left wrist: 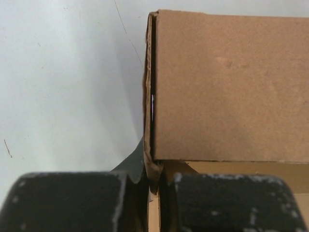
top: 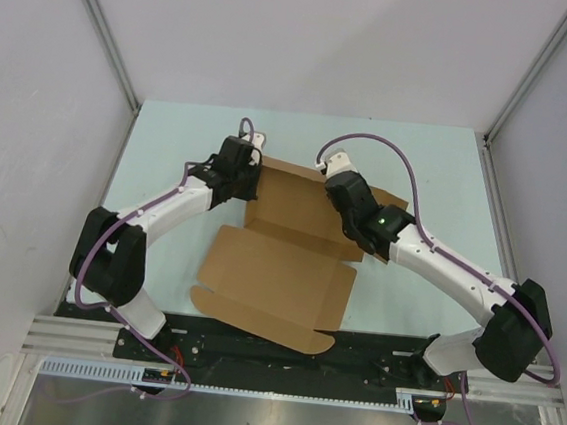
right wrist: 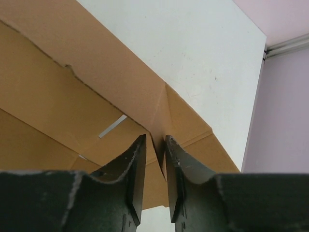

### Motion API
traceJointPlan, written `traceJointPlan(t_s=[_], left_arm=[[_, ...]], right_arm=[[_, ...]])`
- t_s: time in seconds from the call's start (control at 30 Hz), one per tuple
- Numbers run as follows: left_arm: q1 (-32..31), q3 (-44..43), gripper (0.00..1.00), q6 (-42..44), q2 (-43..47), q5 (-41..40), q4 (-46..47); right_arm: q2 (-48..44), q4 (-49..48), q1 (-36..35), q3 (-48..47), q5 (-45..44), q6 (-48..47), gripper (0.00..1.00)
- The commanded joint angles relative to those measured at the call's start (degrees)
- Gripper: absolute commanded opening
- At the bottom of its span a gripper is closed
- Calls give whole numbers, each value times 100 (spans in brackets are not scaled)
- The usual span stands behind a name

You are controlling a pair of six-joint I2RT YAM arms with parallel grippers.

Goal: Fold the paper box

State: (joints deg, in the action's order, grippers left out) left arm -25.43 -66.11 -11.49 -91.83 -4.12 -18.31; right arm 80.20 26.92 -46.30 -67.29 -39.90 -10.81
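Paper box (top: 296,244) lies half-folded on the desk (top: 419,165), between your arms. Your left jaws squeeze its left wall, and your right jaws squeeze its right flap. You seem to be on the side walls, so next you probably tip them upright, gently.

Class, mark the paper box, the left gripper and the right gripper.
paper box (top: 283,273): top external view, flat middle panel.
left gripper (left wrist: 153,182): left wrist view, between its jaws.
right gripper (right wrist: 155,146): right wrist view, between its jaws.
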Motion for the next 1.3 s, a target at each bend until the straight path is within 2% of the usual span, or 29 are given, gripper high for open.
traceJointPlan(t_s=[0.0,0.2,0.23,0.33,0.67,0.87,0.9,1.0,1.03,1.13,1.2,1.27], left_arm=[[47,-52,0,6,394,227,90],[65,256,0,-283,587,368,511],[65,387,0,-328,622,368,608],[65,634,0,-530,737,553,933],[38,1249,0,-1031,1088,570,1803],[21,1513,0,-1259,1334,535,2261],[21,1504,0,-1268,1343,518,2261],[21,1495,0,-1268,1449,465,2279],[21,1487,0,-1268,1484,439,2279],[21,1443,0,-1277,1598,430,2296],[12,1373,0,-1286,1651,430,2261],[29,1311,0,-1286,1660,263,2200]], right_arm=[[30,-196,139,-13,-141,218,25],[-154,-99,464,-13,368,1105,14],[-163,-90,482,-13,491,1281,8],[-154,-73,526,-30,746,1843,0],[-189,-344,781,-21,1783,3785,0],[-110,-696,570,40,2039,4184,1],[-119,-688,552,40,1995,4157,4],[-224,-600,543,40,1864,4052,26],[-294,-565,526,40,1811,4025,39],[-610,-486,543,40,1582,3894,57],[-882,-459,543,31,1442,3832,64],[-1067,-372,543,-4,1354,3709,66]])
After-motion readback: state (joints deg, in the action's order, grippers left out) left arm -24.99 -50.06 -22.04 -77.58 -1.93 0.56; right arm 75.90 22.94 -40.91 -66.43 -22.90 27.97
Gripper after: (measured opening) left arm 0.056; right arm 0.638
